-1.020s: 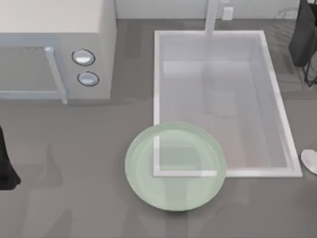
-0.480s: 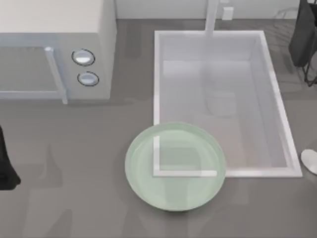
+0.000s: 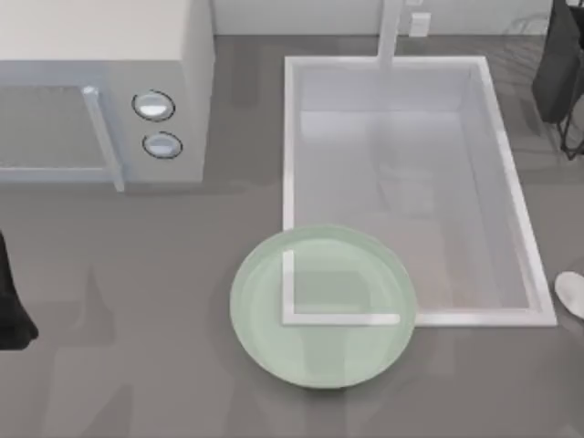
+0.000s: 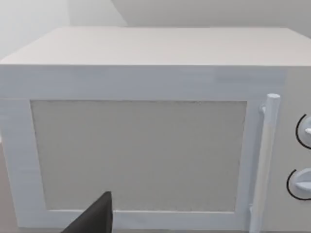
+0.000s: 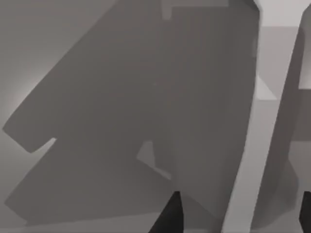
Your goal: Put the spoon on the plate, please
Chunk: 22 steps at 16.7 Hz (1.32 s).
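While the left arm (image 3: 11, 306) was parked at the worktop's left edge, its end effector's state could not be told; a dark fingertip (image 4: 95, 218) was seen before the white microwave (image 3: 100, 87), whose 2 dials (image 3: 153, 106) were at the end nearer the sink (image 3: 516, 196). Farther right, the pale green plate (image 3: 265, 342) was set on the grey worktop (image 3: 137, 365), overlapping the sink's near left corner. At the far right edge, the spoon's white bowl (image 3: 571, 294) was partly seen, well apart from the plate. The right arm (image 3: 558, 73) was held at the far right, its end effector's 2 dark fingertips (image 5: 167, 218) standing apart, the spoon's handle between them.
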### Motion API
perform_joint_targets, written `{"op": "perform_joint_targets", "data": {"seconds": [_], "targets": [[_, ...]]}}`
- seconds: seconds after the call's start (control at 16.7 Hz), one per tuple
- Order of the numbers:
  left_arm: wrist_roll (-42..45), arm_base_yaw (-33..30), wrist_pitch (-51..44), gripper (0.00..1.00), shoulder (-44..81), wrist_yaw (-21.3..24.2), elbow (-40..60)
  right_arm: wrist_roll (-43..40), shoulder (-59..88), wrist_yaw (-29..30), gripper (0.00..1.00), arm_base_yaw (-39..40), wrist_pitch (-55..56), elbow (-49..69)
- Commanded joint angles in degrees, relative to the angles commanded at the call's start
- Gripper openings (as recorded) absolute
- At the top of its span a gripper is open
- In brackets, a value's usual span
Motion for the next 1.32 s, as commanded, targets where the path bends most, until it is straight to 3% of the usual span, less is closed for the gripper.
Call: {"op": "perform_joint_targets", "data": {"seconds": [0.54,0.96,1.14,1.32], "targets": [[0.0,0.0,0.0,1.00,0.0,0.0,0.0,-0.4,-8.2,0.0,0.00,-0.2,-22.7,13.4],[0.0,0.0,0.0,1.00,0.0,0.0,0.0,-0.3,-8.3,0.0,0.00,0.7,-24.1,15.3],[0.0,0.0,0.0,1.00,0.0,0.0,0.0,-0.6,-2.8,0.0,0.00,6.2,-25.0,21.0],[0.0,0.0,0.0,1.00,0.0,0.0,0.0,-1.0,6.5,-0.2,0.00,16.9,-26.4,31.0]]}}
